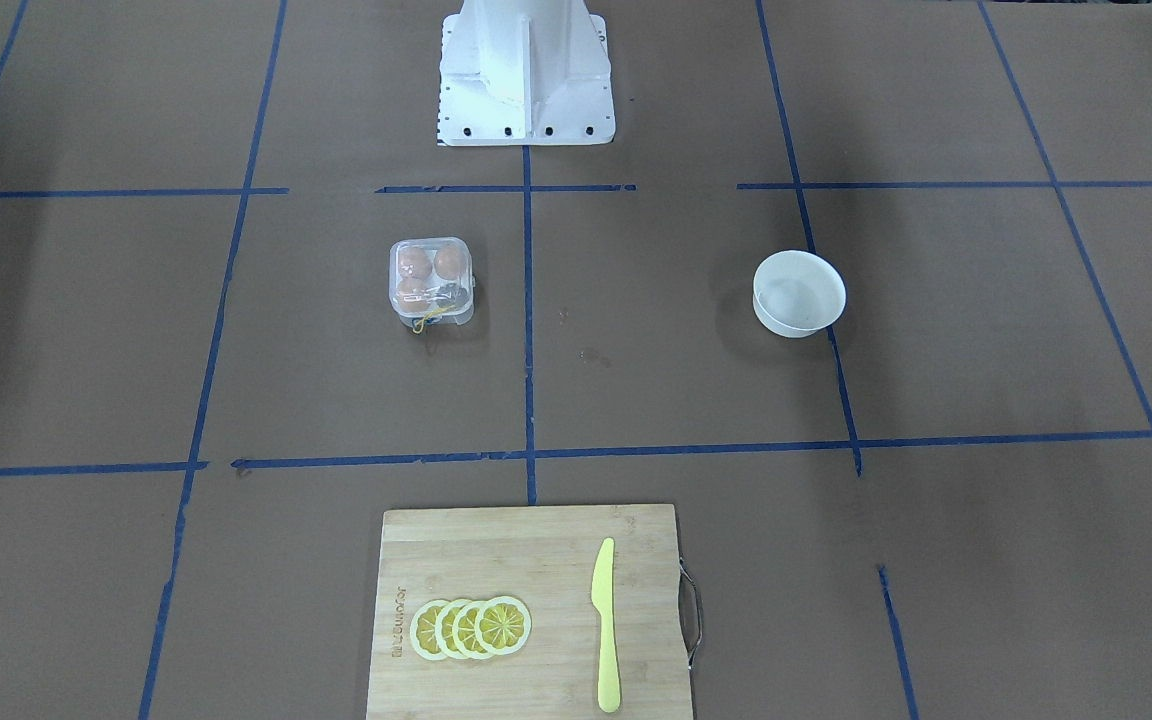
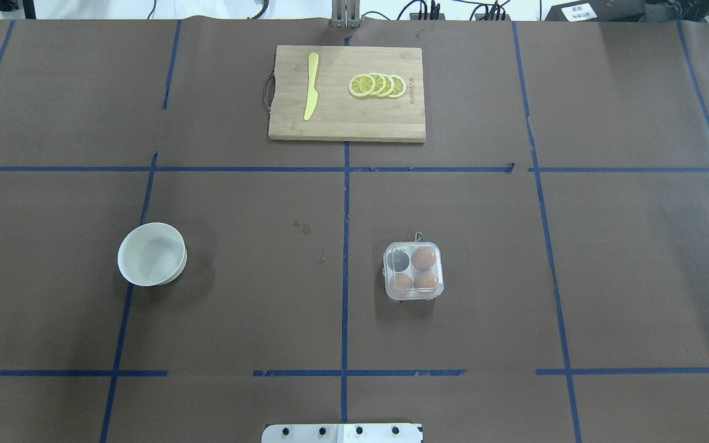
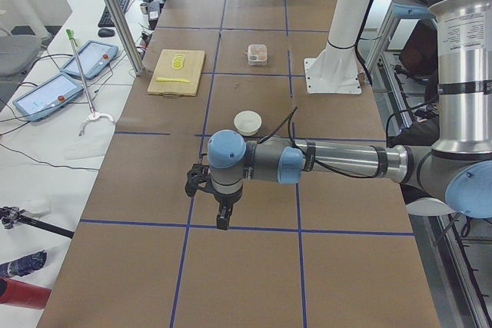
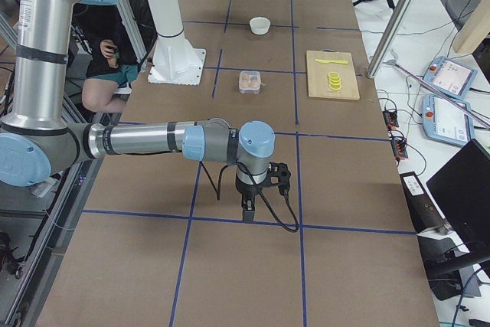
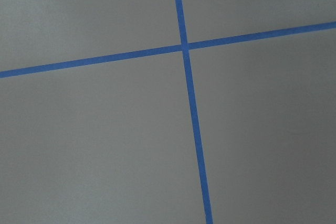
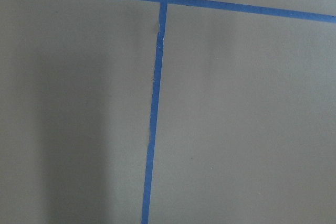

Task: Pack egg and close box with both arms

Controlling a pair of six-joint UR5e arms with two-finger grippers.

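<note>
I see the table (image 2: 237,307) covered in matt brown paper, crossed by smooth blue tape lines (image 2: 345,215). The small square clear-plastic egg box (image 2: 413,271) is glossy over smooth brown eggs (image 2: 423,258). The round white bowl (image 2: 152,253) looks smooth. The rectangular cutting board (image 2: 354,120) is pale wood and carries a flat yellow plastic knife (image 2: 311,93). The left arm (image 3: 346,163) and right arm (image 4: 138,140) show silver metal tubes.

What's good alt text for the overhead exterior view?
A clear plastic box holding three brown eggs, one cell empty, sits right of centre on a brown table with blue tape lines. A white bowl sits at left; a cutting board at the far edge carries a yellow knife and lemon slices.
</note>
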